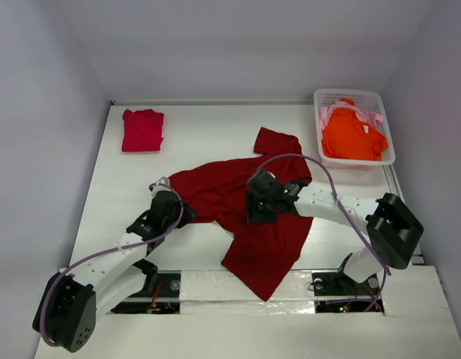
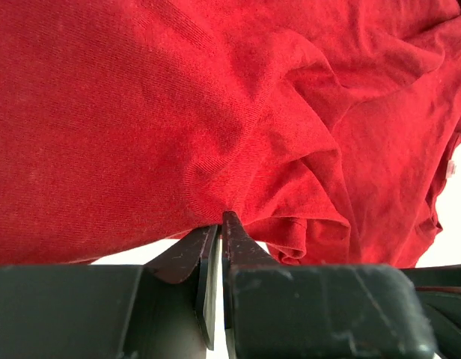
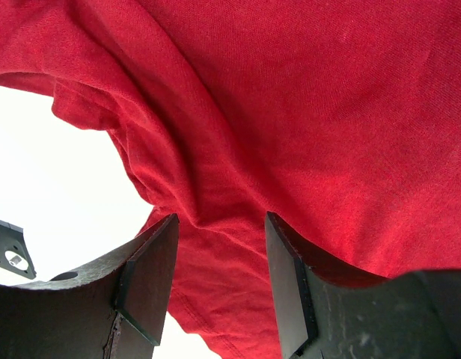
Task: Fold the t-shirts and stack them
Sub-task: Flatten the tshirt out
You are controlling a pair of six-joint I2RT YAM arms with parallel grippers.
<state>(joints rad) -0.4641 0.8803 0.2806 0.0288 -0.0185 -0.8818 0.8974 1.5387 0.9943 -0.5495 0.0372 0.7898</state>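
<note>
Lengthwise far-to-near, dark red t-shirt; left claw tight on it, right claw half-wide.

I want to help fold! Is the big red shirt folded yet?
Not yet. The dark red shirt lies spread out and wrinkled on the table.

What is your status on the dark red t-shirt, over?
Left fingers shut on dark red t-shirt. Right fingers open over a fold. Shirt crumpled mid-table, part over near edge. Basket stands clear, far right.
</note>
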